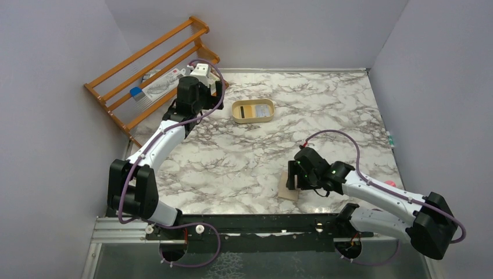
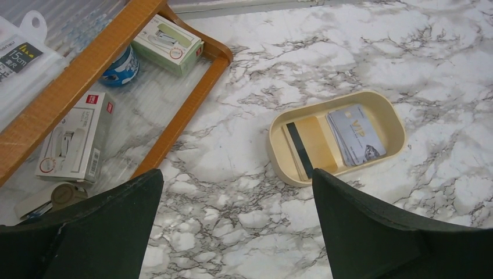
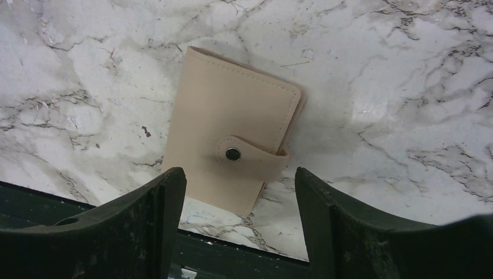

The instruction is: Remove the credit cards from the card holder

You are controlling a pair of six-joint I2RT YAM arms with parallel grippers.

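Light, soft leather, likely slippery: pinch the card holder [image 3: 232,145] across its long edges. Your right gripper [image 3: 238,174] hovers over it, parted and empty; your left gripper [image 2: 237,174] gapes wide, empty.

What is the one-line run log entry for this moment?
wallet: snapped shut, flat on table | right gripper: open, over wallet | left gripper: open | tray: cards inside
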